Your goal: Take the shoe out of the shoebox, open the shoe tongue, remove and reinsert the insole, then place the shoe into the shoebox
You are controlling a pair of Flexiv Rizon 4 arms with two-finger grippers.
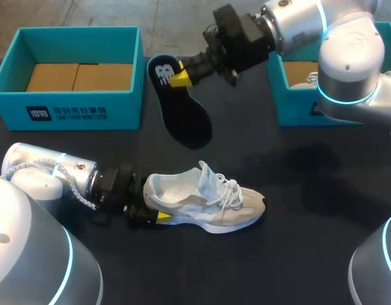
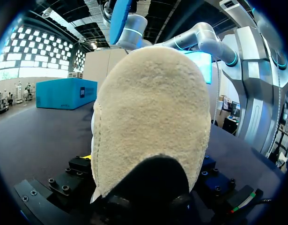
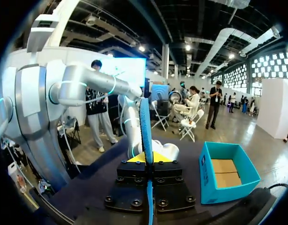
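Closest in the head view, my left fingers point(image 1: 163, 218) clench the heel of the shoe point(image 1: 205, 200), which lies on the desk point(image 1: 297, 254). My right fingers point(image 1: 180, 77) grasp the insole point(image 1: 179, 105) aloft.

Left wrist view: the shoe's point(image 2: 151, 117) heel fills it.

Right wrist view: the insole point(image 3: 146, 122) stands edge-on, pinched.

Reinserting and boxing remain, I judge.

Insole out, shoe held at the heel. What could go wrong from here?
1. The right gripper pinches the insole near one end; the long free part may flex or twist on reinsertion.
2. The laces sit bunched by the opening of the shoe, so the insole could snag.
3. The left gripper holds only the heel; a push could pivot the shoe.
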